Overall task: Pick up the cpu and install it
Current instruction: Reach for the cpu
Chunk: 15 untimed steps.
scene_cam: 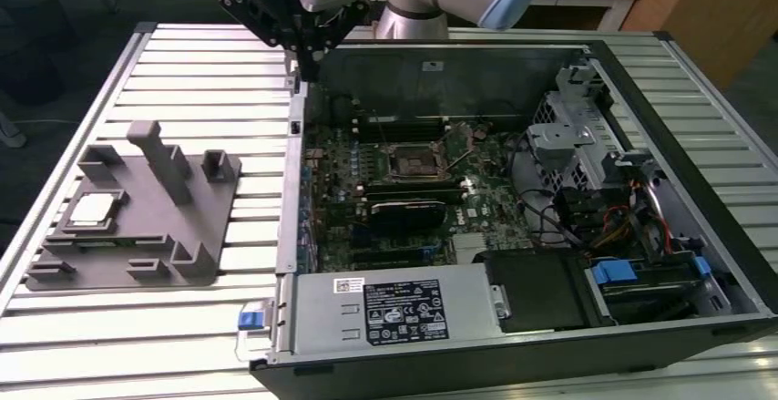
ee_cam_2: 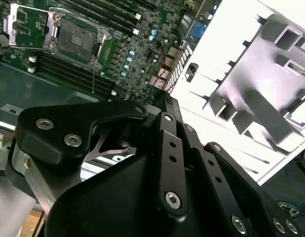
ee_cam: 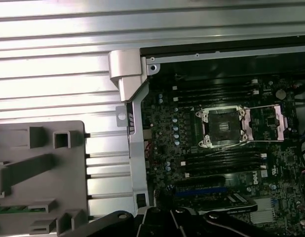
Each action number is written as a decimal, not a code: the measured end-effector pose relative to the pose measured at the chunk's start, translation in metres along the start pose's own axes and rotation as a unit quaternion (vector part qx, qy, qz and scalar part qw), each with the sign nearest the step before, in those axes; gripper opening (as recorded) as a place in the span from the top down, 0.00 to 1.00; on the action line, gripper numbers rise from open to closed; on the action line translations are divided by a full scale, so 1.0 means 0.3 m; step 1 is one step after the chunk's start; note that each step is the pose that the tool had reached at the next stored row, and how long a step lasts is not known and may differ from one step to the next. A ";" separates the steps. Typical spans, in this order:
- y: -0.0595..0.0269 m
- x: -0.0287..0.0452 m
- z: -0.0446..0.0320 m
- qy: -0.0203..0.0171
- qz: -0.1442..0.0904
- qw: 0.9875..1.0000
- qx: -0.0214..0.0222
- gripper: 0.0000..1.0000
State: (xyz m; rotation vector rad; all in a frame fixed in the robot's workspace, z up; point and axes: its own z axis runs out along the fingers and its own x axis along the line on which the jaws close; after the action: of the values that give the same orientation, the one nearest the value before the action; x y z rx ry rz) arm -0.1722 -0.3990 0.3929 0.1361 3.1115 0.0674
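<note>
- The gripper (scene_cam: 304,52) hangs high over the far part of the worktop (scene_cam: 207,81), just above the far corner of the open computer case (scene_cam: 290,227) on the exterior view's left. It is closed. It does not hold the cpu.
- Nothing lies in contact with it. The nearest thing below it is the case's side wall, and the slatted worktop surface beside that wall is bare.
- The cpu (scene_cam: 95,210) lies flat, metal plate upward, in a pocket of the grey fixture block (scene_cam: 152,236). The block sits toward the worktop's edge on the exterior view's left, closer to the near edge than to the far one.
- From the gripper the cpu lies down, toward the exterior view's left and toward the near edge, well apart from it. The case wall is on the other side and does not stand between them.
- The fixture's tall upright post (scene_cam: 158,158) rises between the gripper's present place and the cpu's pocket, so I judge a straight slanting approach would pass close to it.
- The chip is square and has no long axis to speak of. Its sides run roughly parallel to the fixture's sides, which sit slightly skewed to the worktop's slats.
- The socket (ee_cam: 222,126) on the motherboard inside the case looks empty, its metal plate (ee_cam: 263,123) swung aside. It lies on the opposite side of the gripper from the cpu.
- As I judge it, the pick-up is not yet done.
</note>
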 end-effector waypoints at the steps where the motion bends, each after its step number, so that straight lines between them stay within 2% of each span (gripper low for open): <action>1: 0.000 0.004 0.000 0.000 0.000 1.000 0.000 0.89; 15: -0.006 0.066 -0.002 0.000 0.003 1.000 0.000 0.89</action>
State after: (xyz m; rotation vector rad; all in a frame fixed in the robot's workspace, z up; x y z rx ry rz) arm -0.1921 -0.3989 0.3928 0.1462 3.1109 0.0673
